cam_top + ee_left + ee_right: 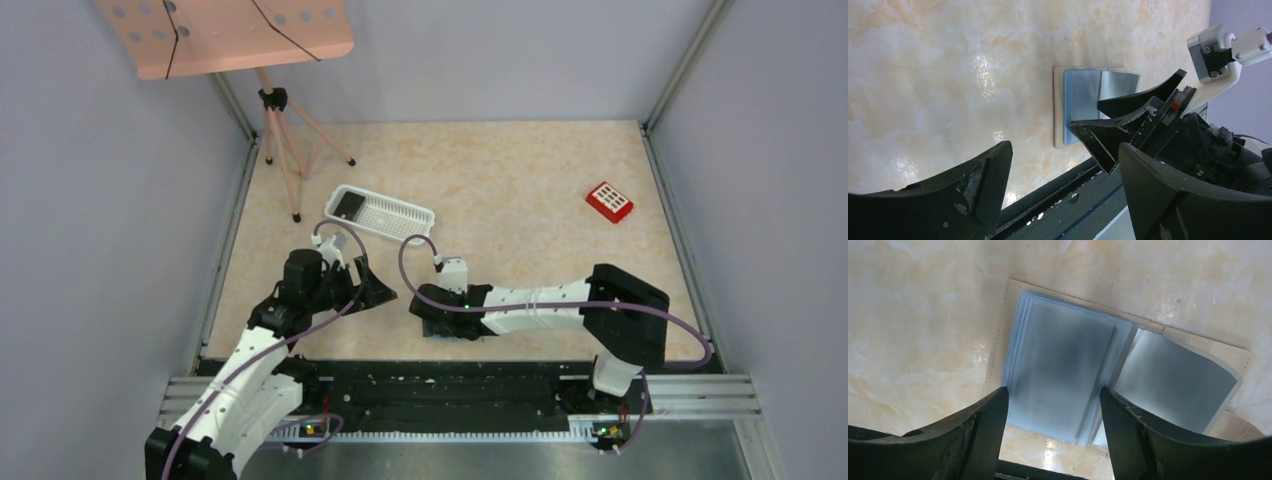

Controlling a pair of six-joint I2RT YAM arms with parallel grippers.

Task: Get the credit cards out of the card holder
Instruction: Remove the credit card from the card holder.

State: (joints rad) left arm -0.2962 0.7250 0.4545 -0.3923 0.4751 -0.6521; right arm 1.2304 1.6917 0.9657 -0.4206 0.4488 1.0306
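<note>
Though mostly hidden under the arm in the top view, lies spread open and flat on the beige marbled table point(520, 180), close to its near edge, just beyond the black front rail point(440, 385): small folding card holder point(1063, 365), cream stitched cover, blue-grey clear plastic sleeves inside. One holder only. Long axis of the opened spread runs roughly along the rail, a little skewed to it; spine crosswise, pointing away from the rail toward the far side. Seen from the right wrist: left half a flat stack of sleeves, exact count unreadable; right half a single pale grey leaf point(1178, 380) curling up off the cover. Cannot tell whether cards sit in the sleeves.

Two arms, two grippers. Directly above the holder, right gripper point(1053, 390), black fingers point(983, 430) spread apart, straddling the flat stack, one tip at its outer edge, the other by the spine. Clamped on nothing visible; cannot tell whether the tips touch the plastic. Just beside it, left gripper point(1064, 147), fingers wide apart, holding nothing, holder in its wrist view just past the fingertips.

Elsewhere, counted: one white slotted plastic basket point(395, 212) farther back, with one flat black item point(349, 205) at its left end; one small red box with white squares point(609, 201) well apart at far right; one pink perforated tray on a tripod stand point(230, 40) at the far left corner.
</note>
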